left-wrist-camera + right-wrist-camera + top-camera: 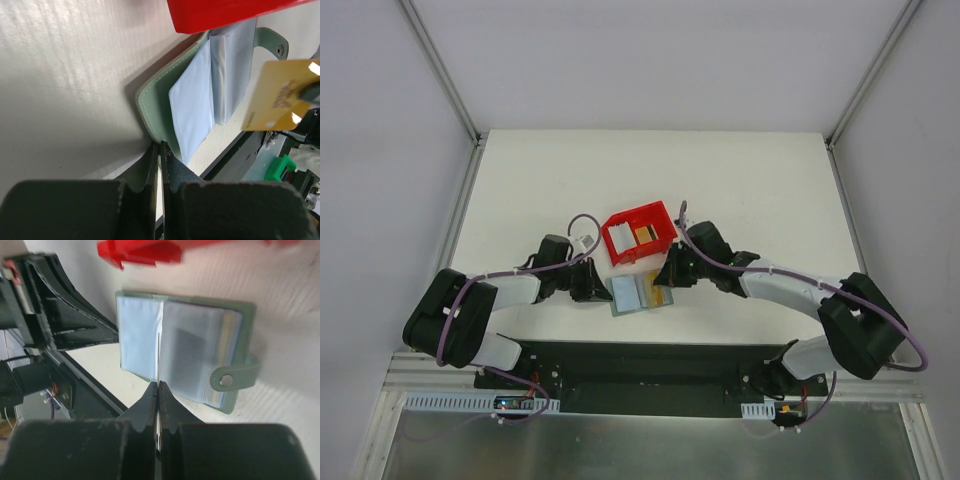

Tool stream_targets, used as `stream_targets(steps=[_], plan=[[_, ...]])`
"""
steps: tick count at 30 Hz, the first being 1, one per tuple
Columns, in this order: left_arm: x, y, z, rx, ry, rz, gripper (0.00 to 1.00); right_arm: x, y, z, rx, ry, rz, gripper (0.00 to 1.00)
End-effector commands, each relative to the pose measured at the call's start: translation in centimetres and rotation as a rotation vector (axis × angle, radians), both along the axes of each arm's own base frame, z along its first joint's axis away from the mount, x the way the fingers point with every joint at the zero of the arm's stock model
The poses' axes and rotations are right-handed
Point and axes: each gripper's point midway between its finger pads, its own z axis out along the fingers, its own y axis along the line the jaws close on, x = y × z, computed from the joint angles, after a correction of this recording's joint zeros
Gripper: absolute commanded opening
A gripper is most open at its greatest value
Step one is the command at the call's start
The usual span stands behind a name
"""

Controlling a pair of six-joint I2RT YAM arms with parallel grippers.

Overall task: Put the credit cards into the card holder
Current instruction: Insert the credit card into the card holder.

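Note:
The grey-green card holder lies open on the table, its pale blue-grey sleeves facing up and its snap tab on the right. My left gripper is shut on the edge of its cover. My right gripper is shut on an orange-gold credit card, held on edge just above the open holder; in the right wrist view it shows only as a thin line. Another orange card and a pale card lie in the red bin.
The red plastic bin stands directly behind the card holder, close to both grippers. The black base rail runs along the table's near edge. White walls enclose the table on the left, right and back.

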Motion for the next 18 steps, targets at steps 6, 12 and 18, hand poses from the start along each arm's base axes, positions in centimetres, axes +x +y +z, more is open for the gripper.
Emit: stream_targets(steps=[6, 12, 18], plan=[[-2.0, 0.4, -1.8, 0.059, 0.056, -0.029, 0.00, -0.2, 3.9, -1.8, 0.130, 0.035, 0.007, 0.00], [-1.3, 0.0, -1.5, 0.059, 0.063, -0.038, 0.00, 0.1, 3.8, -3.8, 0.093, 0.058, 0.029, 0.00], [-1.1, 0.1, -1.5, 0.069, 0.065, -0.049, 0.00, 0.7, 2.5, -5.0, 0.075, 0.070, 0.013, 0.00]])
